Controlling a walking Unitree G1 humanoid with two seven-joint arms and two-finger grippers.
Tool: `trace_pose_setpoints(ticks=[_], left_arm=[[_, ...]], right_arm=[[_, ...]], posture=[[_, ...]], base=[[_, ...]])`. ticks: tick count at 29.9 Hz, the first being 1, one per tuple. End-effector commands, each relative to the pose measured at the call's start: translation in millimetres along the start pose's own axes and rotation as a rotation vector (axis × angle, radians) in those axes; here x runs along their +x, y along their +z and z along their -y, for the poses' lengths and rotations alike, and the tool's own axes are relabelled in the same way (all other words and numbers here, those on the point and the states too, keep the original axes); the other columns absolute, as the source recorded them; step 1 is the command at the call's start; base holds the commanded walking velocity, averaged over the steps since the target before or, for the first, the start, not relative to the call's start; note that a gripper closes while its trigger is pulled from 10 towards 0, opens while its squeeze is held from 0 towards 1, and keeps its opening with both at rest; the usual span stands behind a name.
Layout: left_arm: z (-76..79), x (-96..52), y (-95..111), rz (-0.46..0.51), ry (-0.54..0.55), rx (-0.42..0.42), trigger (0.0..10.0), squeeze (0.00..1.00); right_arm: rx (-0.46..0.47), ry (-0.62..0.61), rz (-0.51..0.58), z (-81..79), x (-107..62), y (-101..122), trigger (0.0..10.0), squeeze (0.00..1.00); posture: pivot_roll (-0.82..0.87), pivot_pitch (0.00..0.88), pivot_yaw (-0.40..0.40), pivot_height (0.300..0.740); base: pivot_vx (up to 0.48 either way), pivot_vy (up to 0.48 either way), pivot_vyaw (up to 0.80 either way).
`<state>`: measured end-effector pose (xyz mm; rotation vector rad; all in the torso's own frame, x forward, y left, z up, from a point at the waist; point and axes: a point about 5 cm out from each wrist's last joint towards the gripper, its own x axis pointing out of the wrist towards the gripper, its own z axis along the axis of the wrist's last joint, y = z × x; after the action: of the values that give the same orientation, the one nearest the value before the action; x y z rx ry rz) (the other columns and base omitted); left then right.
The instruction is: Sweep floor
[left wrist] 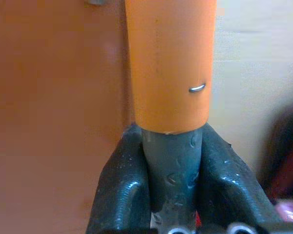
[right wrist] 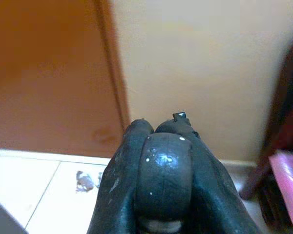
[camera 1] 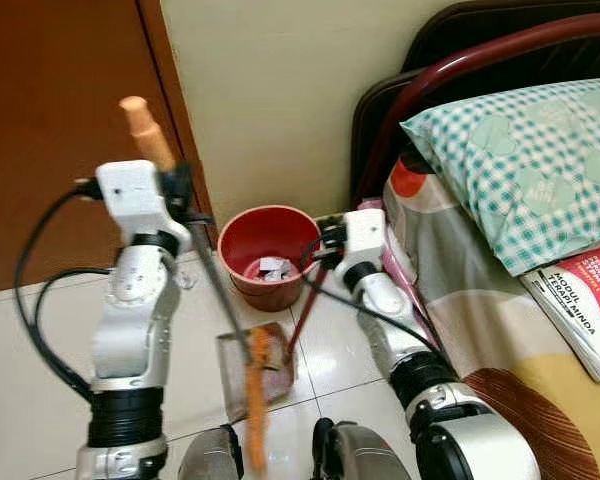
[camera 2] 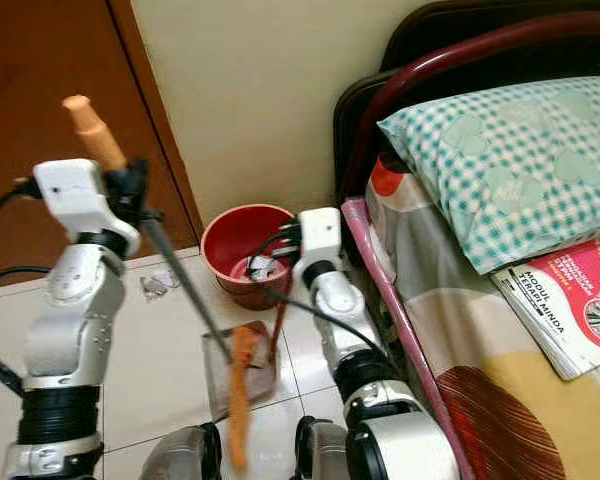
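Broom (camera 1: 205, 265) in raised left gripper (left wrist: 172, 168)

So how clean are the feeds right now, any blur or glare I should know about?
Left eye view: orange broom head smeared by blur, glossy floor tiles reflecting light. Right eye view: crumpled litter soft. Left wrist view: broom handle close, background defocused. Right wrist view: fingers dark with specular dots.
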<state>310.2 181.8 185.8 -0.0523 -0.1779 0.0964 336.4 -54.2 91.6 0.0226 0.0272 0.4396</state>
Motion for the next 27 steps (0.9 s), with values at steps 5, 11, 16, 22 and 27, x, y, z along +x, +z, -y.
trace_pose_setpoints(ticks=[5, 11, 16, 22, 27], left_arm=[[-7.1, -2.7, -6, -0.01, 0.037, 0.038, 10.0, 0.0], [-14.0, -5.6, -7, 0.0, 0.057, 0.081, 10.0, 0.0], [-20.4, -7.1, -11, -0.013, 0.079, 0.105, 10.0, 0.0], [-31.3, -9.4, -17, -0.036, 0.117, 0.155, 10.0, 0.0], [-46.4, -17.1, -27, -0.071, 0.154, 0.216, 10.0, 0.0]], right_arm=[[-0.024, 0.001, 0.009, 6.0, -2.2, 2, 10.0, 0.0], [-0.05, -0.065, -0.028, 26.6, -13.7, -8, 10.0, 0.0], [-0.056, -0.082, -0.03, 32.8, -18.9, -10, 10.0, 0.0], [-0.068, -0.107, -0.025, 42.2, -25.7, -10, 10.0, 0.0], [-0.114, -0.167, 0.021, 65.7, -40.0, 2, 10.0, 0.0]], posture=[[0.05, 0.162, -0.065, 0.74], [0.04, 0.152, -0.068, 0.74], [0.04, 0.15, -0.065, 0.74], [0.04, 0.139, -0.06, 0.74], [0.04, 0.13, -0.058, 0.74]], base=[[0.0, 0.0, 0.0], [0.0, 0.0, 0.0], [0.0, 0.0, 0.0], [0.0, 0.0, 0.0], [0.0, 0.0, 0.0]])
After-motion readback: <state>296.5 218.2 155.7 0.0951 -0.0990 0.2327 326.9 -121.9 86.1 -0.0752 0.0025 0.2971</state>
